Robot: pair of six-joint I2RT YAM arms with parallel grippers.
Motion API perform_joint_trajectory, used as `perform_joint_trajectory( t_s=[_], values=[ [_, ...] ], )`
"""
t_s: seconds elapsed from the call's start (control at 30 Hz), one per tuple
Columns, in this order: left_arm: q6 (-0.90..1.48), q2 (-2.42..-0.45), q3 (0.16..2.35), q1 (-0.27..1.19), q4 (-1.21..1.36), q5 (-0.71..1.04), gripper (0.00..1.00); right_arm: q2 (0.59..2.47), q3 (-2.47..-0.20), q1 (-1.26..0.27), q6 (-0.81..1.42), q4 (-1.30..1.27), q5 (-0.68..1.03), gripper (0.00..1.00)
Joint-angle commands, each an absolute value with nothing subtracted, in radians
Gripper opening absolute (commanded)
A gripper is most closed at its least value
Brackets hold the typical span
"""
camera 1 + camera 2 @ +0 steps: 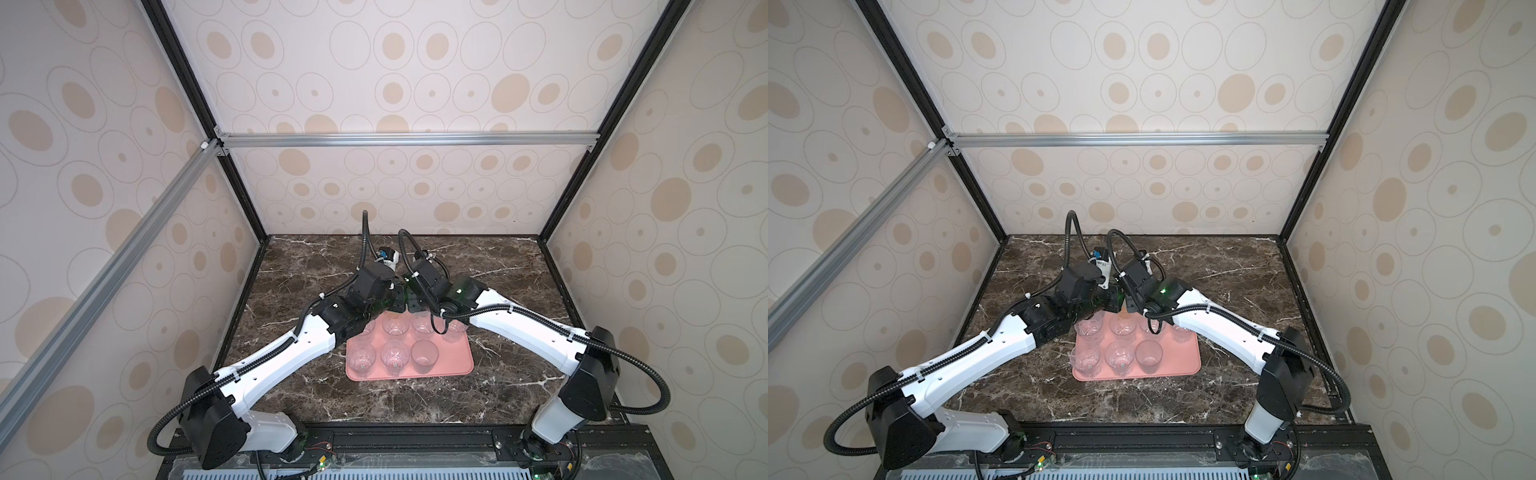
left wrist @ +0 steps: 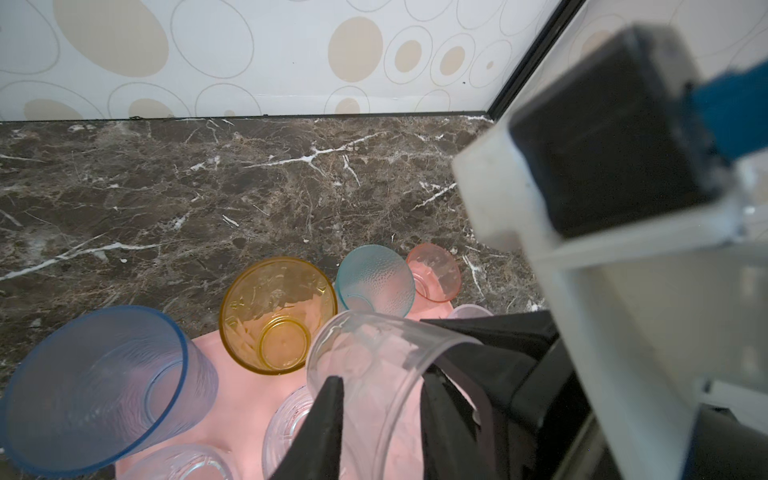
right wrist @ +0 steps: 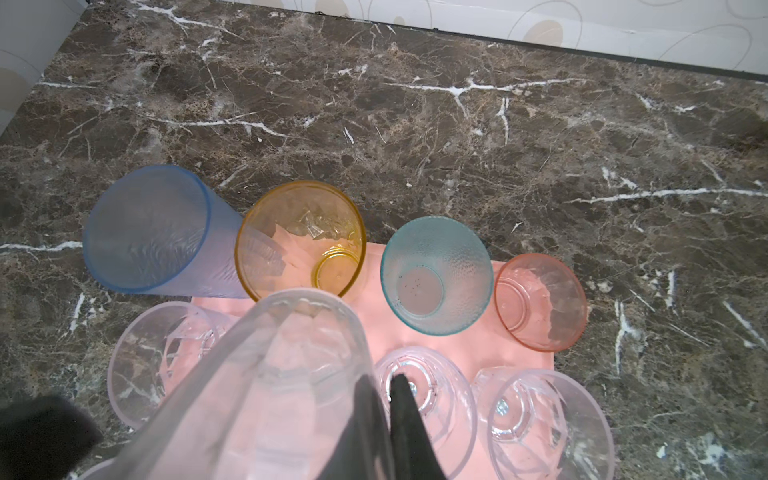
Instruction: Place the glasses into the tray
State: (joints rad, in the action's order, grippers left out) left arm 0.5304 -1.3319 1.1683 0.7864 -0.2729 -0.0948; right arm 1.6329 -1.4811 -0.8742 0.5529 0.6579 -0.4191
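On the dark brown marble-patterned tabletop [image 1: 498,399] lies one flat salmon-pink rectangular tray [image 1: 455,365], and twelve translucent tumblers can be counted. Four are coloured, one of each: a tall grey-blue tumbler [image 3: 145,232], a tall amber-yellow tumbler [image 3: 299,232], a tall teal tumbler [image 3: 436,274] and a shorter pink tumbler [image 3: 540,303]. They stand upright in a row along the tray's far edge. Eight are clear. In both top views seven small clear tumblers [image 1: 394,358] stand in the tray, four behind and three in front. The eighth clear tumbler [image 3: 270,395] is over the tray between both grippers; whether its base touches the tray I cannot tell. The left gripper [image 2: 382,378] has its jaws apart with that tumbler between the fingers. The right gripper [image 3: 382,380] has its jaws together, pinching that tumbler's wall
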Motion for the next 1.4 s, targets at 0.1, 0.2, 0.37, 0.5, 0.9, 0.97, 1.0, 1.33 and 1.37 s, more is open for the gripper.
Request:
perform_joint_trajectory(
  t_s=[0.1, 0.2, 0.37, 0.5, 0.9, 0.97, 1.0, 1.33, 1.37],
  values=[
    [0.505, -1.288, 1.191, 0.800, -0.251, -0.150, 0.46, 1.562, -1.432, -0.862, 0.576, 0.616, -0.403, 0.08],
    [0.500, -1.280, 1.169, 0.801, -0.236, -0.154, 0.49, 1.557, -1.417, -0.859, 0.589, 0.611, -0.380, 0.08],
    [0.510, -1.301, 1.150, 0.801, -0.224, -0.111, 0.51, 1.562, -1.415, -0.858, 0.603, 0.610, -0.351, 0.08],
    [0.504, -1.289, 1.129, 0.801, -0.217, -0.122, 0.51, 1.541, -1.401, -0.857, 0.603, 0.605, -0.356, 0.08],
    [0.459, -1.257, 1.099, 0.801, -0.219, -0.179, 0.53, 1.381, -1.302, -0.858, 0.624, 0.704, -0.359, 0.07],
    [0.456, -1.256, 1.093, 0.801, -0.214, -0.178, 0.53, 1.347, -1.281, -0.855, 0.628, 0.737, -0.371, 0.07],
    [0.454, -1.256, 1.089, 0.801, -0.211, -0.176, 0.53, 1.332, -1.272, -0.854, 0.628, 0.752, -0.374, 0.07],
    [0.437, -1.238, 1.058, 0.800, -0.164, -0.172, 0.56, 1.185, -1.203, -0.829, 0.666, 0.947, -0.412, 0.06],
    [0.439, -1.241, 1.059, 0.800, -0.156, -0.157, 0.56, 1.181, -1.199, -0.829, 0.674, 0.951, -0.409, 0.06]
  ],
)
